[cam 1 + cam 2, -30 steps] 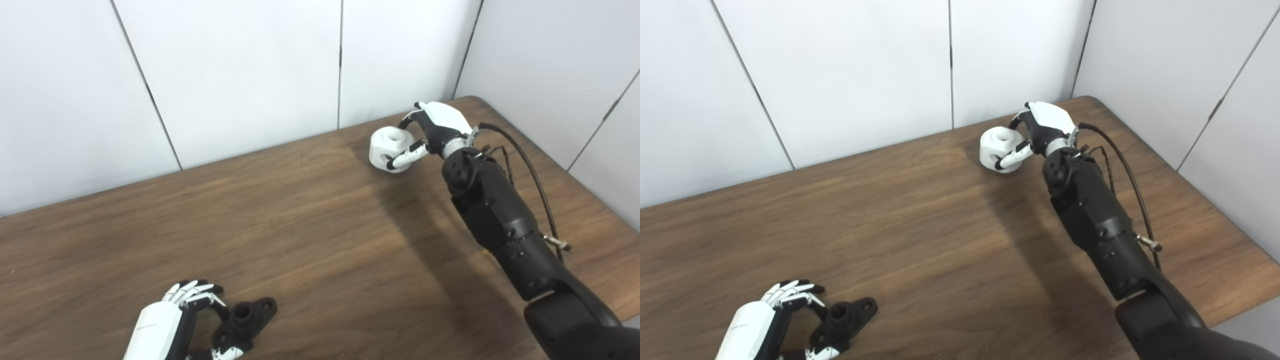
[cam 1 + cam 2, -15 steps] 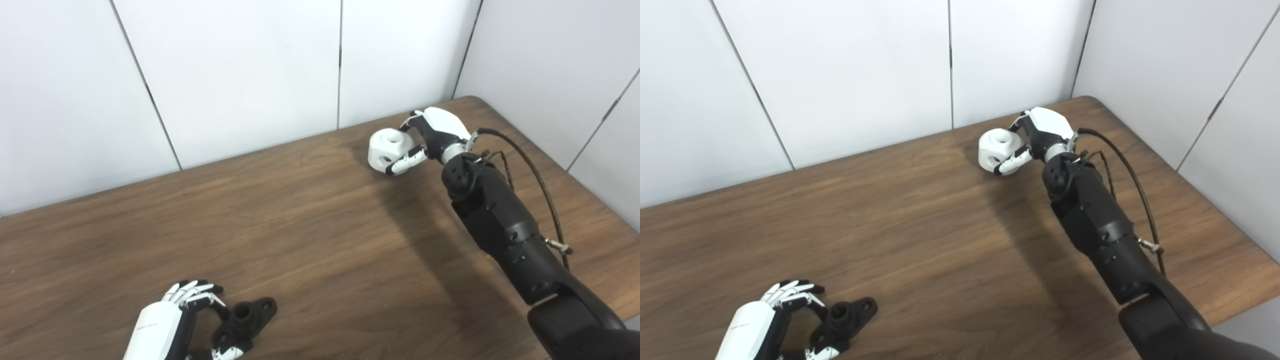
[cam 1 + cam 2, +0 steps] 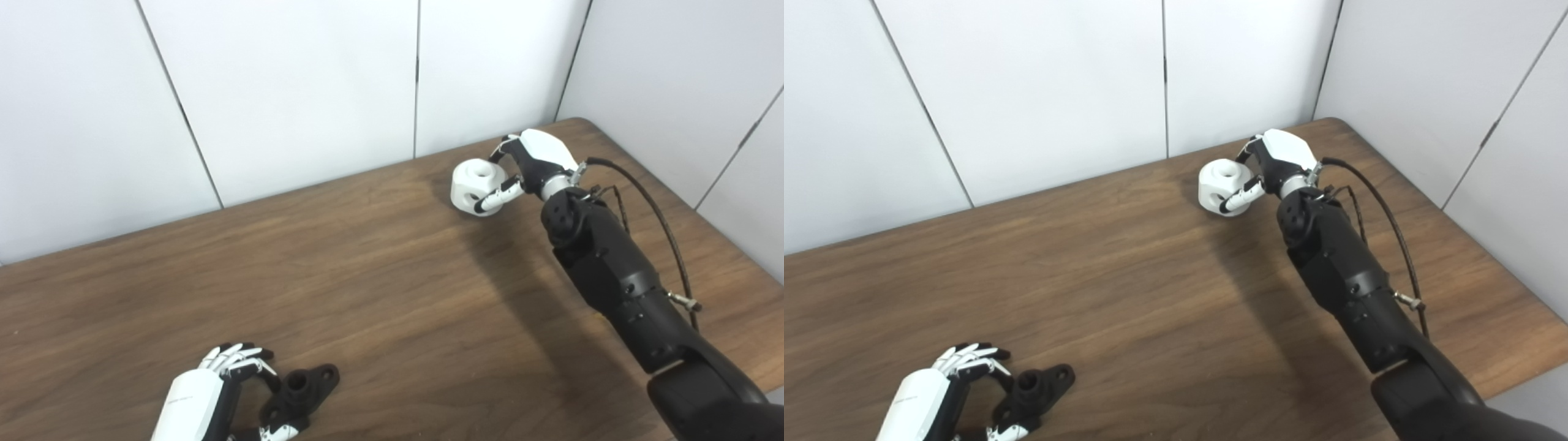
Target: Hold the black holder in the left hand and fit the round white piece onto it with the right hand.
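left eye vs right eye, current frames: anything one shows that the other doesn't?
Left eye only: nothing distinct; the scene just sits further right in frame. Right eye only: more bare table left of the left hand. Both: that hand's fingers around the black holder near the front edge; the right hand shut on the round white piece at the far corner.

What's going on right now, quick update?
Left hand on black holder, near edge. Right hand wrapped around white piece, far corner. Parts far apart.

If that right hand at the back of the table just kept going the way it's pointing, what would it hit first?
The right hand points left, and its fingers already wrap the round white piece, so it meets that first. Beyond lies bare table, then probably the white wall panels.
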You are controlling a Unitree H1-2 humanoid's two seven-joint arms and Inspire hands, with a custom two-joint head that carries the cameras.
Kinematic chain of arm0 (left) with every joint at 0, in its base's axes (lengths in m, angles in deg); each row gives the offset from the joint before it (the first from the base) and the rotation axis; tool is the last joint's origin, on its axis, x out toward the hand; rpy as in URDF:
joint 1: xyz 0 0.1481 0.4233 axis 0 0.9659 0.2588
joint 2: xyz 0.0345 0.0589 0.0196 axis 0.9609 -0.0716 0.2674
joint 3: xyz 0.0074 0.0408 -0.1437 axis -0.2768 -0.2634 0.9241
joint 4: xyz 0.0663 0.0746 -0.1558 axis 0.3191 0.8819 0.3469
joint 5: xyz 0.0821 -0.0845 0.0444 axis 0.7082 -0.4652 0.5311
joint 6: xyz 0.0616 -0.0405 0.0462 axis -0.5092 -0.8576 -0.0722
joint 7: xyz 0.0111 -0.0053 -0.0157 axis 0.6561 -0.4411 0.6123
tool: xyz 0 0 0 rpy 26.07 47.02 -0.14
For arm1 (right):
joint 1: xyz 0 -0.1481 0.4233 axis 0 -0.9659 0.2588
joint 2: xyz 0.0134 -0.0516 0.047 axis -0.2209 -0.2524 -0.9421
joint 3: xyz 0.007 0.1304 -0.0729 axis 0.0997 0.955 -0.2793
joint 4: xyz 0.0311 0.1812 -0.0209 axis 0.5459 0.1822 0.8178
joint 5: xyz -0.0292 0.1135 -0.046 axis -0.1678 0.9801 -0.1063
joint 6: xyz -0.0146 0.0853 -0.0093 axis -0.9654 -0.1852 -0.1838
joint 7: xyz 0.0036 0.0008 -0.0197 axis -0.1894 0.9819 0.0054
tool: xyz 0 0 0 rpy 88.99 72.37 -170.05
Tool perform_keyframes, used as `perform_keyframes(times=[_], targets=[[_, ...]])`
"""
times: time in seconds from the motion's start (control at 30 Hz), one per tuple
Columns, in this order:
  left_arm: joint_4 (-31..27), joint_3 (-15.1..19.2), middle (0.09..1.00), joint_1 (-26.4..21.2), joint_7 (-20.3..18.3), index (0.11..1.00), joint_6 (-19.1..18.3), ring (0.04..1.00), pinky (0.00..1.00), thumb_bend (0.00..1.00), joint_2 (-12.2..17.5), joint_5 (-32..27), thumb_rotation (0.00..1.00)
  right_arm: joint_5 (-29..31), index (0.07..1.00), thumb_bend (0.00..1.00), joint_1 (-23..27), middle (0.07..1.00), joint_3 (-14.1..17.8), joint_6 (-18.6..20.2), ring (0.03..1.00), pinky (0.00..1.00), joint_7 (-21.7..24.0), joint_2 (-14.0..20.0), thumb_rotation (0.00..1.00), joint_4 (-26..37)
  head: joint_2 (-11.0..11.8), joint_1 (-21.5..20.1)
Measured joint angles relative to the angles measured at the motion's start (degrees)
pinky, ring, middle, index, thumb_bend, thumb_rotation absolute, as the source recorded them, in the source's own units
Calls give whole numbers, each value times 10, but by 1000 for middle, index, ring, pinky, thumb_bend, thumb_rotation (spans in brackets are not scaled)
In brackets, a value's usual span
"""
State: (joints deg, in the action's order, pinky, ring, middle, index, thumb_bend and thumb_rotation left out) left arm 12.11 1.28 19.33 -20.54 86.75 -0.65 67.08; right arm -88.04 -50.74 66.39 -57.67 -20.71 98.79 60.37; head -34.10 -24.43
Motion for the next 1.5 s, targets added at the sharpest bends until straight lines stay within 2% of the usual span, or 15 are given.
perform_keyframes(times=[0.17,0.67,0.93,1.03,1.2,1.43,1.5], targets=[[0,0,752,0,0,484,0,839,914,521,0,0,44,10,486,522,-4,864,0,-18,981,1000,-32,0,138,-6,0,0],[0,-1,747,0,1,484,-2,831,898,521,-3,6,45,17,487,521,-10,852,-4,-27,961,1000,-55,1,139,-10,-2,12],[0,-2,745,0,2,484,-2,830,891,521,-4,9,45,25,487,522,-34,843,-4,-27,952,999,-38,2,138,51,-7,37],[-1,-4,745,0,2,484,-3,832,889,521,-4,12,46,31,487,522,-41,843,-4,-22,950,1000,-16,2,139,89,-10,51],[-2,-9,749,0,1,485,-11,837,896,521,-11,17,46,48,486,520,-48,848,-1,5,956,1000,48,11,140,157,-18,78],[-2,-16,756,0,6,485,-13,848,915,522,-12,22,48,16,485,524,-51,828,4,11,932,921,190,16,140,247,-29,136],[-2,-19,759,0,9,485,-14,851,923,522,-13,25,48,10,484,524,-51,813,1,11,924,903,225,16,139,274,-31,140]])
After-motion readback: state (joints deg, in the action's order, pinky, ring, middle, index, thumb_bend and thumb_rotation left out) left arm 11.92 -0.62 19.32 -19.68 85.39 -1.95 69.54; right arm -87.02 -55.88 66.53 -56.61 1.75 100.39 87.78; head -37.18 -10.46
